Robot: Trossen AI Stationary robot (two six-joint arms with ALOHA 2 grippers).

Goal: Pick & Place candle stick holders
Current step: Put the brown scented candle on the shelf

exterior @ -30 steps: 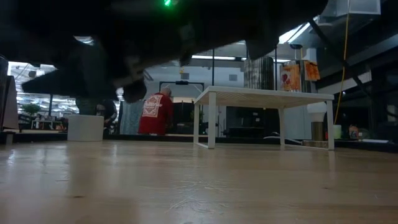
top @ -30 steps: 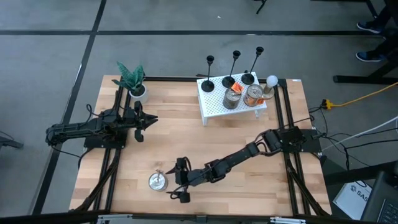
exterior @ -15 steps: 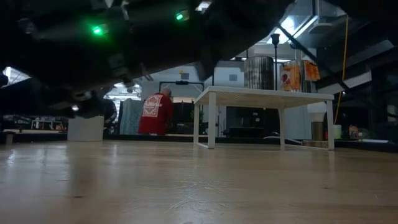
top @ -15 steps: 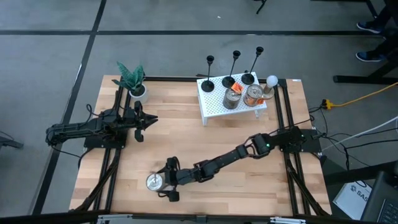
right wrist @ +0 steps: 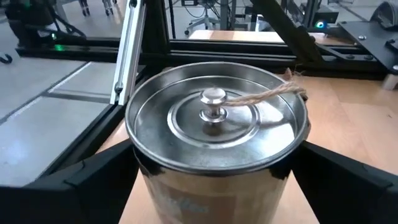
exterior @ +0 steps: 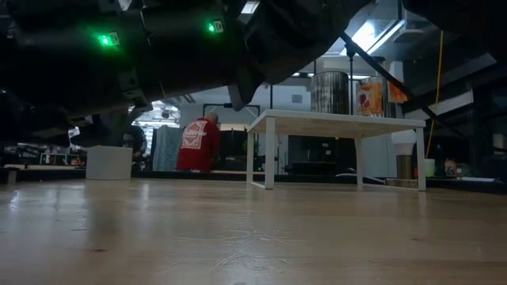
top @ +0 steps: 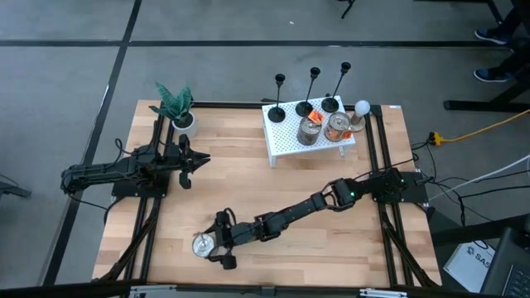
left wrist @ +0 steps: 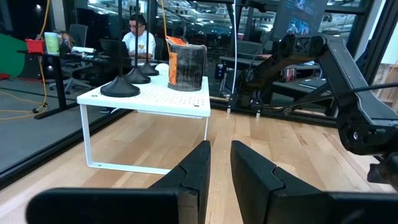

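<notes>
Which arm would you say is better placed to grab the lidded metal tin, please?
The right. Its open end effector already straddles the tin, while the left end effector waits shut, well away across the table.

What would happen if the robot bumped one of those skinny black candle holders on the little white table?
The three slim matte-black candle holders would probably wobble or tip: each thin stem rises tall above a small round base. They look stiff, not bendy. On the perforated white stand they sit close to the tins, so a falling one might knock those.

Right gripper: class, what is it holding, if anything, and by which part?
Nothing yet. The right gripper is open, its fingers either side of the lidded metal tin near the table's front edge, not closed on it.
</notes>
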